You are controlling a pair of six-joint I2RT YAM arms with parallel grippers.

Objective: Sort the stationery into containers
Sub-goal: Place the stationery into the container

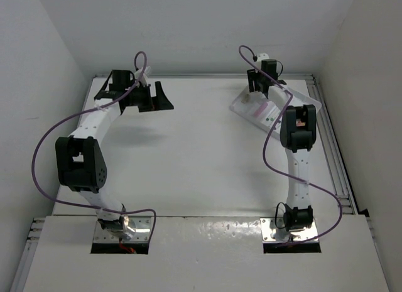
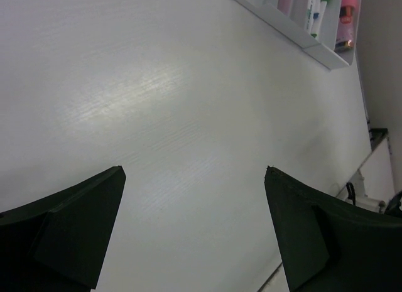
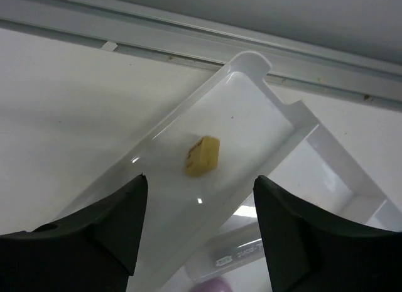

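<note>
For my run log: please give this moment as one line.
right gripper: open above tray | eraser: in tray | left gripper: open, empty

The white tray (image 3: pixel 254 113) lies at an angle at the far right of the table (image 1: pixel 201 154), its long compartments running side by side. One small tan eraser block (image 3: pixel 202 156) lies alone and slightly askew on the floor of an end compartment, clear of its walls. Other compartments hold a pink marker (image 2: pixel 347 6) and a green-capped white pen (image 2: pixel 319 9), both lying lengthwise
</note>
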